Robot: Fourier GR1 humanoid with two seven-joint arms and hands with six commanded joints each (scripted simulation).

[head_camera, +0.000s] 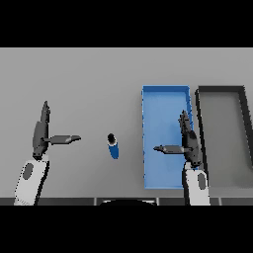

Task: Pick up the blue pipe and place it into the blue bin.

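From left to right, you see your left hand [41, 132] with fingers straight, the blue pipe [113, 147] standing apart to its right, and your right hand [187, 141], likewise straight-fingered and empty, over the blue bin [163, 101].

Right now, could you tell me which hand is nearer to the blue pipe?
Left. The left hand hovers open just left of the blue pipe, its thumb pointing toward it. The right hand hangs open farther away, over the blue bin.
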